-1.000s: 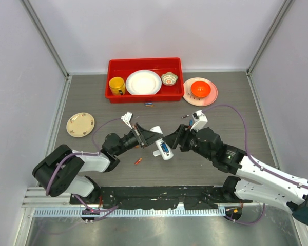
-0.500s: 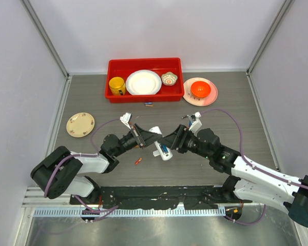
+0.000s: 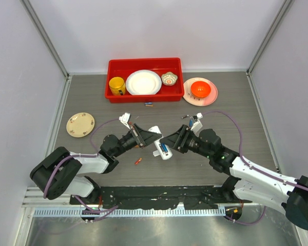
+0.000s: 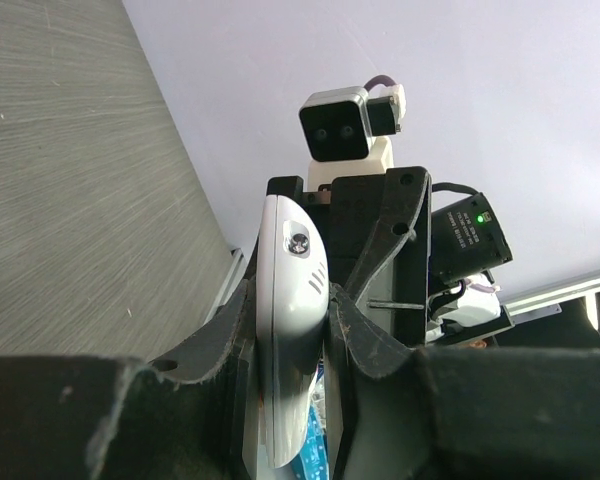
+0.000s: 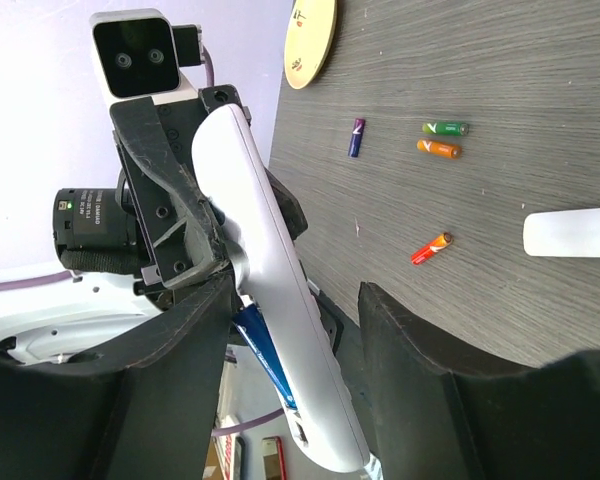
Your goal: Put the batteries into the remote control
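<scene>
The remote control [image 3: 161, 148] is white, with a blue battery [image 5: 265, 355] against it. The left gripper [image 3: 153, 136] and right gripper [image 3: 168, 142] are black. On the grey wood-grain table [image 3: 220, 118], the loose batteries [image 5: 432, 248] are red-orange, orange, green and dark blue. At the upper centre, a red tray [image 3: 143, 60] holds a yellow mug [image 3: 116, 85] and a white plate [image 3: 143, 82].

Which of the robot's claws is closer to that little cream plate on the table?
Left. The left gripper lies right of the cream plate; the right gripper is farther right, past the left one.
</scene>
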Controlling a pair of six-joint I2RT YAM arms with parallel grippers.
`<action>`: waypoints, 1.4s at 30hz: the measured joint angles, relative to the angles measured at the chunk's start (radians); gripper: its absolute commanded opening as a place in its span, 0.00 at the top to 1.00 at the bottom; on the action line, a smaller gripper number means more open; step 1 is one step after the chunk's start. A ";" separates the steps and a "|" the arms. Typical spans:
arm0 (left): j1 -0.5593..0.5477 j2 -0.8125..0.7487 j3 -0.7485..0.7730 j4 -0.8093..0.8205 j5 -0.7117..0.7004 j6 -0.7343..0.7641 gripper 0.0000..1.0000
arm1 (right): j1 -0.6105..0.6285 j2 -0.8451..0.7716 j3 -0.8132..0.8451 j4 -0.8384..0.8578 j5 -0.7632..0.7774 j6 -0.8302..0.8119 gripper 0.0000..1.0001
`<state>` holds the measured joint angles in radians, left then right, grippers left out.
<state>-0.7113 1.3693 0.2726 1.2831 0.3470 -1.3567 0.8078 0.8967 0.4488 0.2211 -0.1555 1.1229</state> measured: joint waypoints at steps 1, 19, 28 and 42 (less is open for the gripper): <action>0.000 0.000 0.000 0.000 0.000 0.000 1.00 | -0.003 0.001 -0.002 0.004 -0.005 0.003 0.42; 0.000 0.000 0.000 -0.002 -0.016 0.001 1.00 | -0.014 0.014 -0.025 0.071 -0.047 0.018 0.56; 0.000 -0.001 0.000 -0.002 -0.022 -0.001 1.00 | -0.018 0.015 -0.046 0.116 -0.057 0.021 0.60; 0.000 -0.007 0.000 -0.020 -0.034 -0.006 1.00 | -0.023 0.021 -0.077 0.177 -0.069 0.031 0.68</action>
<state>-0.7113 1.3621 0.2722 1.2633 0.3126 -1.3624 0.7853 0.9173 0.3717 0.3977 -0.2241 1.1542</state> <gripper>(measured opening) 0.273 0.412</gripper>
